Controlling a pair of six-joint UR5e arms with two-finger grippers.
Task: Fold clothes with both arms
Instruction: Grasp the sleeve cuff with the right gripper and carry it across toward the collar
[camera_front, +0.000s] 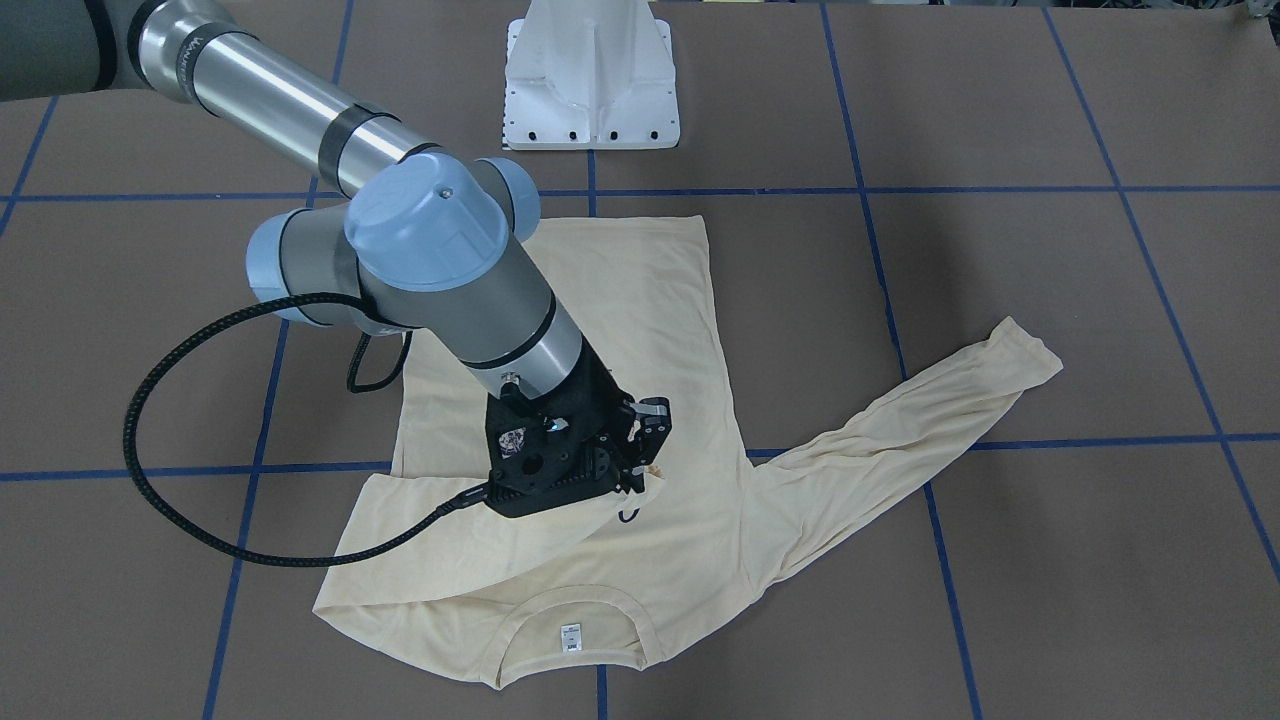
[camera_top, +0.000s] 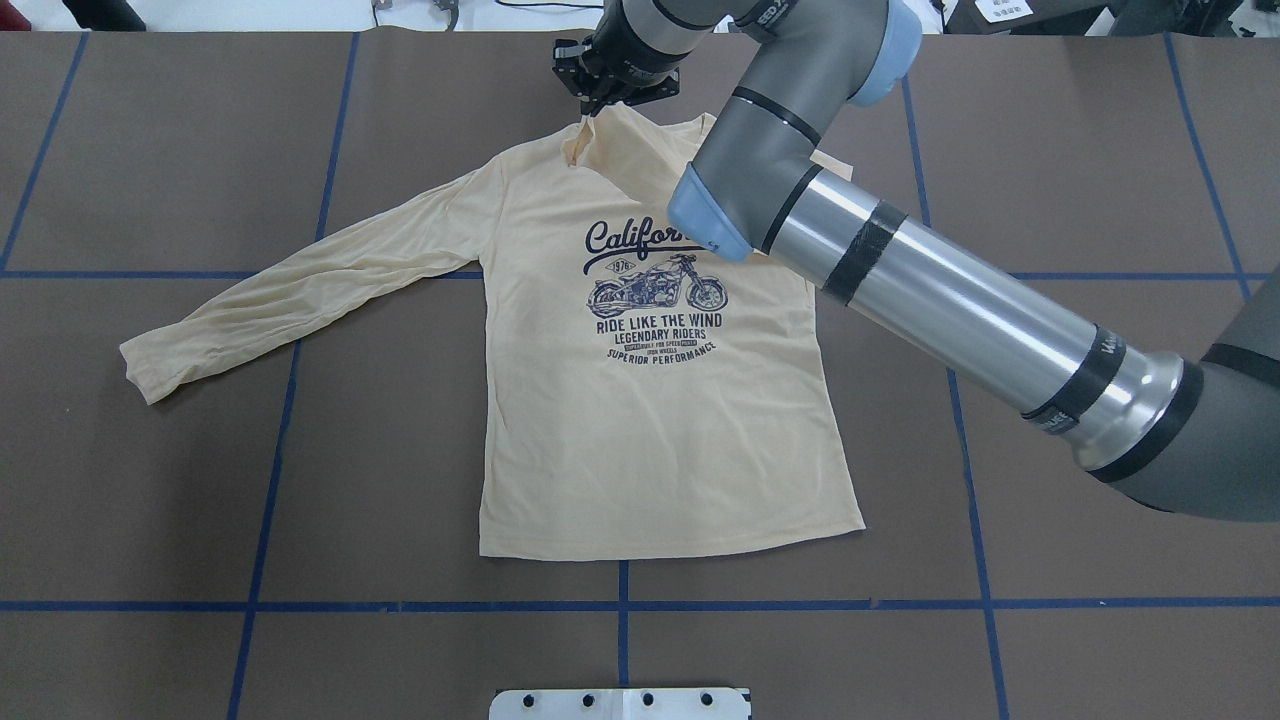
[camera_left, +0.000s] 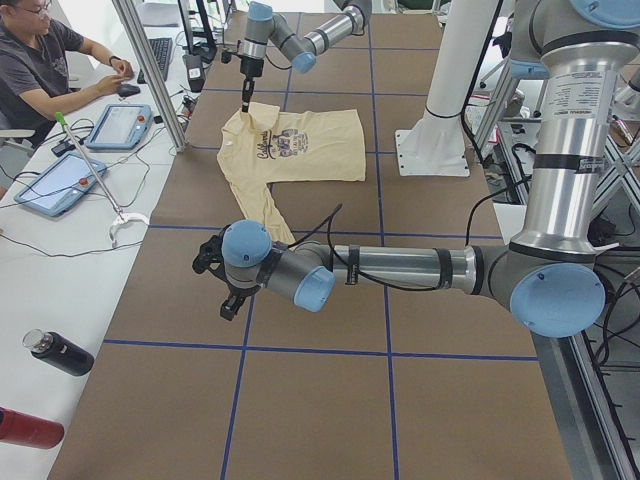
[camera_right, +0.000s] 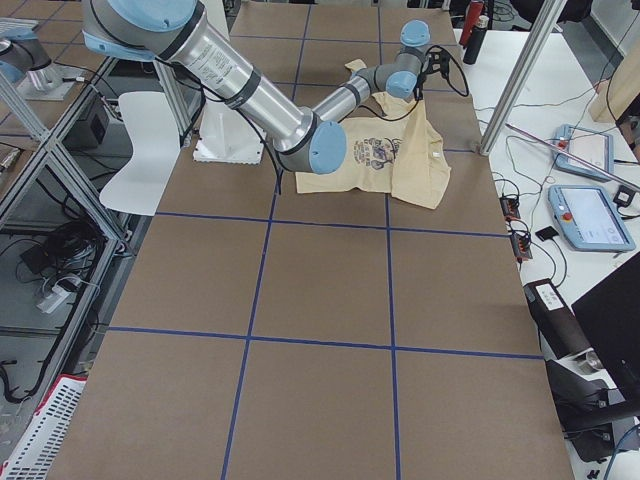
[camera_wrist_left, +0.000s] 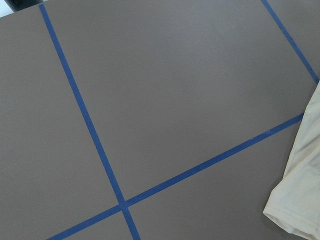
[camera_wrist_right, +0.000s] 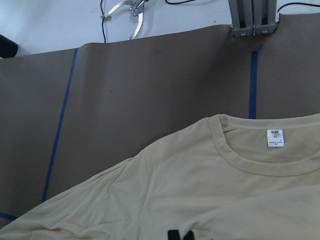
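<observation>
On the desk (camera_top: 150, 500) the shirt (camera_top: 650, 440) lies print-up, body flat, left sleeve (camera_top: 300, 290) flung out. Folding's barely started, I'd say. Right end effector (camera_front: 642, 468) is clamped on the right sleeve (camera_front: 450, 540), holding it over the chest. The left end effector (camera_left: 225, 290) hangs near the left cuff, empty, and I can't tell whether it's open or closed.

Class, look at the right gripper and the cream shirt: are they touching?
Touching. In the overhead view the shirt rises from the table in a peak near the collar, and the tip of that peak sits inside the right gripper.
</observation>
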